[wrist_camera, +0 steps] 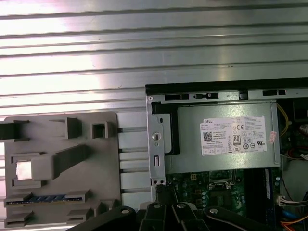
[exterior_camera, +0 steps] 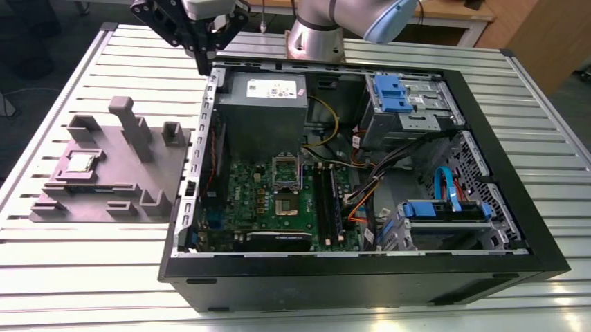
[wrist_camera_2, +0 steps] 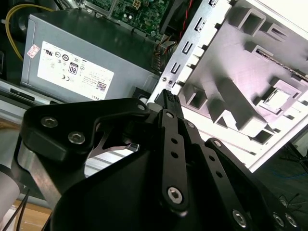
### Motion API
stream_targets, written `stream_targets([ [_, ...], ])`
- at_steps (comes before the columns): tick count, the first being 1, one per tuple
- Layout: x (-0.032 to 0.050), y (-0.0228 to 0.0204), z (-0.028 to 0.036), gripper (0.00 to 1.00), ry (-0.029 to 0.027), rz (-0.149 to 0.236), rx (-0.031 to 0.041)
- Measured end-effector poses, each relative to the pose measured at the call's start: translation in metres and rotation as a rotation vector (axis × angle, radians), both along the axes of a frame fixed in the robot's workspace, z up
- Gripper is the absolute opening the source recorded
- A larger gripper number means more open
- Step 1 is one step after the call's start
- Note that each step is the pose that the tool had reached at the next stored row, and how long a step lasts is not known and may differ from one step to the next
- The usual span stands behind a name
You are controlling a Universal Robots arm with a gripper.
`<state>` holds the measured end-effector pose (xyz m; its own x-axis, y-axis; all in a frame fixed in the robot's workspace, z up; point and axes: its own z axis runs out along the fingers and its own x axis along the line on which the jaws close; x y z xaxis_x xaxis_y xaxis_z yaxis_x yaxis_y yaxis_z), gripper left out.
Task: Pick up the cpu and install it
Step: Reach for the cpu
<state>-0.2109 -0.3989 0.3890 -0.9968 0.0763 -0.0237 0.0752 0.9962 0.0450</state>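
Plainly, the cpu (exterior_camera: pixel 82 162) lies flat in a shallow seat on the grey plastic fixture (exterior_camera: pixel 120 183), at the exterior view's left, roughly mid-height in the frame. Its silver top faces up, and nothing touches it. In the first wrist view the cpu (wrist_camera: pixel 24 170) reads as a bright square in its recess.

I judge it a light, stiff, thin plate. The metal lid looks smooth and likely slippery, and the underside is probably delicate. The sensible hold would be across two opposite edges, kept level, with only modest squeeze.

The gripper (exterior_camera: pixel 205 63) hangs in the upper left of the exterior view with its fingers pointing down. It sits just above the corner of the open computer case (exterior_camera: pixel 369 283), beside the power supply (exterior_camera: pixel 268 93). It is well apart from the cpu.

The fingers look pressed together to a single tip with nothing between them. The second wrist view shows the same closed tip on the gripper (wrist_camera_2: pixel 171 96), and the first wrist view shows the gripper (wrist_camera: pixel 161 191) over the case's metal edge.

The arm (exterior_camera: pixel 351 21) stands behind the case at the top of the exterior view, reaching toward that view's left. The motherboard socket (exterior_camera: pixel 288 205) sits near the middle of the case, and nothing is seated in it.
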Motion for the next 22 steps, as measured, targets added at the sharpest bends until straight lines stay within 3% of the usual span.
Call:
stream_targets([
  [22, -0.0113, 0.0000, -0.0002, 0.10, 0.0000, 0.000, 0.0000],
])
